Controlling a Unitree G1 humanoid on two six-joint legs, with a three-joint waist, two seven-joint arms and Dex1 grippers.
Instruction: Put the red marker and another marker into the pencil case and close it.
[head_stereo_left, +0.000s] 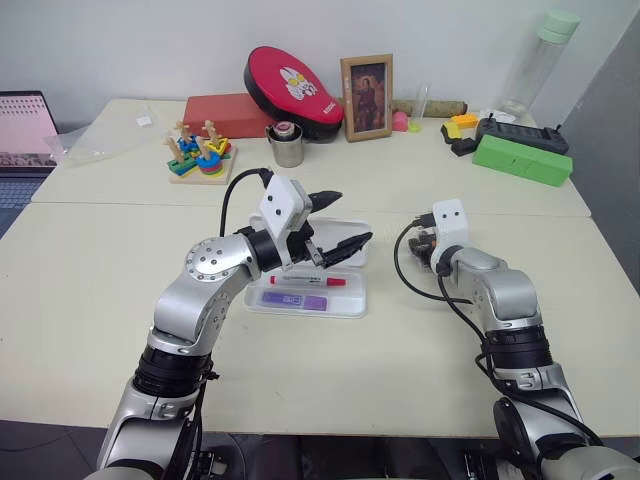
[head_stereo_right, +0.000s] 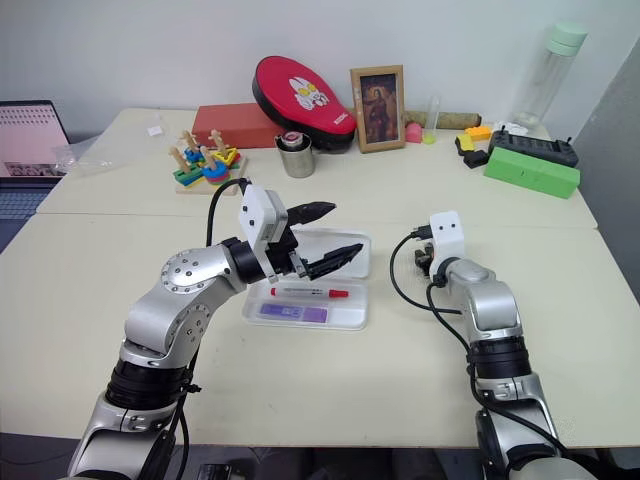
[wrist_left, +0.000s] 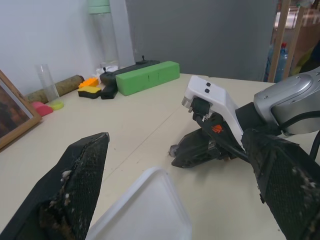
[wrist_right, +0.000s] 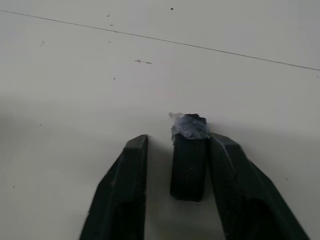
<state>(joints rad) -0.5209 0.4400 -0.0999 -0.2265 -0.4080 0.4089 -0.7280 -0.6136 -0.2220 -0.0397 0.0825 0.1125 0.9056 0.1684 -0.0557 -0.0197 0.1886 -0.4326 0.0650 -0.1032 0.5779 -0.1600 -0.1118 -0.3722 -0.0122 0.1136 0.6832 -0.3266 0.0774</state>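
Note:
The white pencil case (head_stereo_left: 352, 300) lies open at the table's centre. Inside it are the red marker (head_stereo_left: 310, 281) and, nearer to me, the purple highlighter (head_stereo_left: 297, 299). My left gripper (head_stereo_left: 355, 216) hovers open well above the case's laid-back lid (wrist_left: 145, 205), with nothing between its fingers (wrist_left: 75, 190). To the right of the case, my right gripper (head_stereo_left: 427, 246) points down at the tabletop. Its fingers straddle a small dark grey block (wrist_right: 188, 165) lying on the table. One finger (wrist_right: 230, 170) touches the block and a narrow gap separates the other from it.
Along the back of the table stand a red rabbit-print pouch (head_stereo_left: 292, 90), a framed picture (head_stereo_left: 367, 97), a metal cup (head_stereo_left: 286, 145), a wooden stacking toy (head_stereo_left: 200, 155), a green box (head_stereo_left: 522, 160) and a tall bottle (head_stereo_left: 540, 60). A laptop (head_stereo_left: 25, 130) sits far left.

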